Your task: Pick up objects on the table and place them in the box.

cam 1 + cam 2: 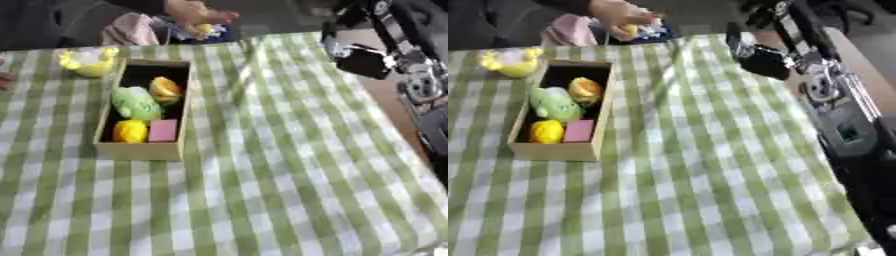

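Robot's right hand [759,57] raised over the checked bench [710,165].
Finger state unreadable; box [140,149] of toys lies well apart, leftward.

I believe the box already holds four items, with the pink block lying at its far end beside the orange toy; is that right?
Not quite. The box does hold four items, but the pink block lies at its near end, beside the yellow item. The orange toy sits at the far end, next to the green toy. The left eye view shows this.
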You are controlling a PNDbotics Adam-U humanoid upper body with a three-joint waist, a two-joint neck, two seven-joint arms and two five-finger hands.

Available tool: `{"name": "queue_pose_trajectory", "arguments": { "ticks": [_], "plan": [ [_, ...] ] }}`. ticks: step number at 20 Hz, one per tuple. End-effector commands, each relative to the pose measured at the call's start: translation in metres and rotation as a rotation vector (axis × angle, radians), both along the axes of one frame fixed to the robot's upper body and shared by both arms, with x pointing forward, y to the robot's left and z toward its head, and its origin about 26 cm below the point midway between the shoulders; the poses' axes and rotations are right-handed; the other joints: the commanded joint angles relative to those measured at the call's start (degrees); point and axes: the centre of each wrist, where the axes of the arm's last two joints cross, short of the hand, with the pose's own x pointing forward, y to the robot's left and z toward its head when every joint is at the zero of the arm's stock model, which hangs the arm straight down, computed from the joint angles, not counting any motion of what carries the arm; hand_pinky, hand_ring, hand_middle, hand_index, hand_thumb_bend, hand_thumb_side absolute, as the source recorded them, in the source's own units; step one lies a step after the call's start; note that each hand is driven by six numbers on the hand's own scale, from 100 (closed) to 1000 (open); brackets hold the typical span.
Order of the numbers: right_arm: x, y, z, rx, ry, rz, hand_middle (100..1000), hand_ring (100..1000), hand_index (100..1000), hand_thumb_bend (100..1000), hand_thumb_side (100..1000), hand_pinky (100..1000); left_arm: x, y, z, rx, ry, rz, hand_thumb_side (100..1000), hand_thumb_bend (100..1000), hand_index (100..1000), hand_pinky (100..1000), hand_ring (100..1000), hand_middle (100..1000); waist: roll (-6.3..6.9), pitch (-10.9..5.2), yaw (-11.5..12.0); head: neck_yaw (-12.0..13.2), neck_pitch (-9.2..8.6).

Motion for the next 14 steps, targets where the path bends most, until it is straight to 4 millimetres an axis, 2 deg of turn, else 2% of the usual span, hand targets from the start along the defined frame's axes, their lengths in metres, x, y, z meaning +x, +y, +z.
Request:
{"name": "queue_pose_trajectory", "arguments": {
  "ticks": [1,6,7,14],
  "plan": [
    [-0.011,-0.001,0.005,0.068,-0.061,0.004,622,608,810,100,406,610,0.007,0.017,0.021,0.118,-0.001,0.062,443,166,888,785,758,781,0.80,-2.02,-0.98,1.23,0.01],
    [-0.020,0.001,-0.018,0.160,-0.034,0.016,603,593,794,100,423,596,0.033,0.043,0.034,0.287,0.099,0.168,408,250,891,794,777,800,0.95,-2.45,-4.78,3.60,0.20],
    [-0.021,0.001,-0.021,0.174,-0.034,0.020,601,590,792,100,429,595,0.039,0.048,0.035,0.321,0.120,0.194,408,245,891,792,777,802,1.01,-2.52,-5.55,4.18,0.21],
    [-0.030,0.002,-0.020,0.200,-0.089,0.030,588,581,777,100,437,596,0.070,0.079,0.031,0.475,0.233,0.347,392,344,896,798,790,817,0.93,-2.86,-10.84,9.38,0.19]
  ]
}}
